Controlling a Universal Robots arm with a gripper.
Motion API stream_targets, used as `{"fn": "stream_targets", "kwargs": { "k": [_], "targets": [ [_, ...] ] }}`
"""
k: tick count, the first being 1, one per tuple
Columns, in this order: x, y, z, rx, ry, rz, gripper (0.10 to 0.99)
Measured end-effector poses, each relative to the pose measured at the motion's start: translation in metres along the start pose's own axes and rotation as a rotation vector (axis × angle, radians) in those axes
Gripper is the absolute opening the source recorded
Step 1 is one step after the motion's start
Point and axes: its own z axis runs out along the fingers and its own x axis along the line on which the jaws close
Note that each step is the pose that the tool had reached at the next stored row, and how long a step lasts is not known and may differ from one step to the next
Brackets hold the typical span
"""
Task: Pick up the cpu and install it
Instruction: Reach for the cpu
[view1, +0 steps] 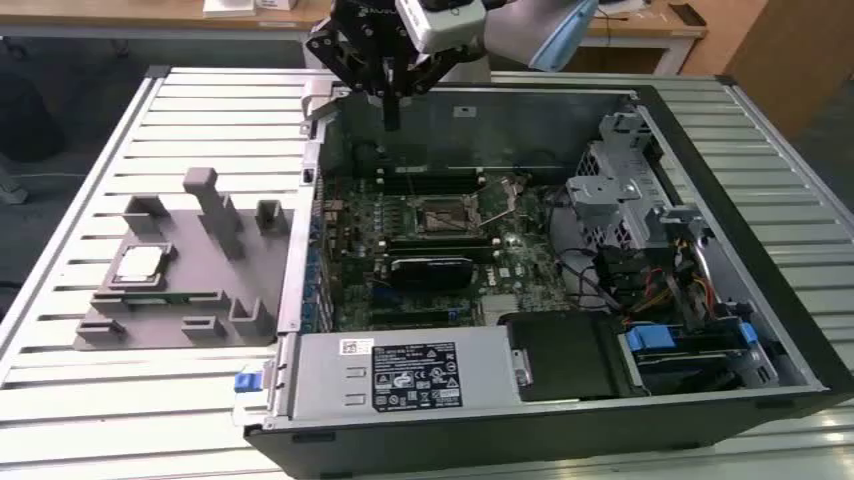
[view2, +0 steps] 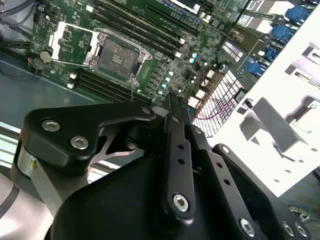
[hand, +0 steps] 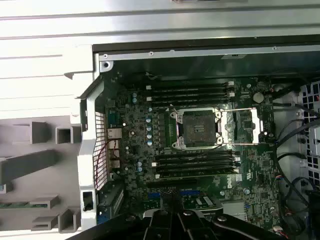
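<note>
The cpu (view1: 140, 265), a small square chip with a silver top, lies on the grey fixture (view1: 200, 300) on the exterior view's left, outside the computer case. My gripper (view1: 391, 124) hangs over the case's far wall, well away from the cpu, with its fingers shut and nothing between them. The motherboard socket (view1: 441, 215) sits uncovered in the middle of the board, below the gripper. In both wrist views the socket (view2: 117, 59) (hand: 200, 127) is bare, with its metal load plate (hand: 246, 127) swung open beside it. The shut gripper (view2: 172, 98) (hand: 170, 199) also appears in both wrist views.
The open case (view1: 787, 330) lies on a slatted metal table (view1: 80, 400). A grey power-supply box (view1: 400, 375) fills the near side and a drive cage (view1: 627, 190) with cables stands on the exterior view's right. Upright posts (view1: 214, 205) rise from the fixture.
</note>
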Motion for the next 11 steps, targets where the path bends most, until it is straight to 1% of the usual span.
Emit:
{"fn": "stream_targets", "kwargs": {
  "k": [11],
  "targets": [
    [0.0006, 0.0000, 0.0000, 0.000, -0.0001, 0.000, 0.106]
  ]
}}
